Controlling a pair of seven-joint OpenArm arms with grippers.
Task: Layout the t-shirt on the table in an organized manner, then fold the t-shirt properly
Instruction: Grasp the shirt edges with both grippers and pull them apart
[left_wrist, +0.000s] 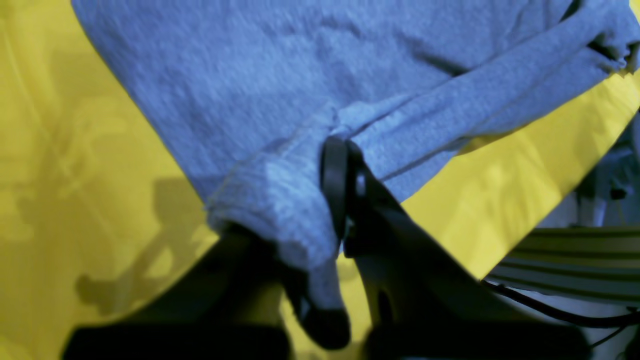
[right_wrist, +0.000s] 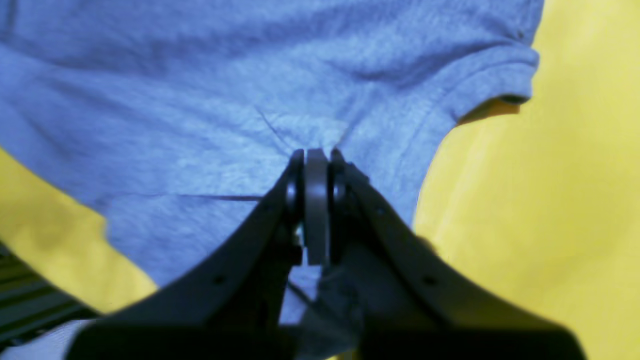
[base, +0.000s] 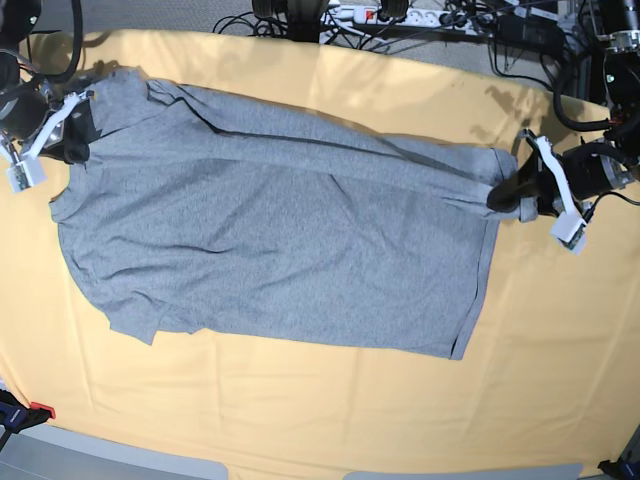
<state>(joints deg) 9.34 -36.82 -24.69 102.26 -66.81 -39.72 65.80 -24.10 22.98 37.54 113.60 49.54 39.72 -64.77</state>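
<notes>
- Two claws grip the t-shirt (base: 270, 250) at opposite ends, and it lies spread lengthwise across the yellow surface (base: 330, 410), lettering not visible, so the printed side seems to face down.
- At the left of the base view, the right claw (base: 72, 135) is clenched on the shirt near the shoulder and sleeve; its wrist view shows the right claw (right_wrist: 316, 170) pinching grey fabric between shut jaws, with creases radiating from the pinch and a sleeve cuff (right_wrist: 505, 80) beyond it.
- Through the middle, the body of the shirt rests mostly flat, though a long ridge (base: 330, 155) runs along the far edge, where the cloth looks doubled over or pulled taut between the two grips.
- At the right of the base view, the left claw (base: 512, 192) is clenched on the hem corner; in its wrist view the left claw (left_wrist: 336, 165) holds a bunched roll of hem.
- My judgement: the laying-out step is in hand, not yet the folding.
- To do it well, both grips should pull apart evenly and low, so that the ridge flattens without dragging the near edge askew.
- Letting go should come only once the far edge lies straight, or the bunched hem may spring back into wrinkles.
</notes>
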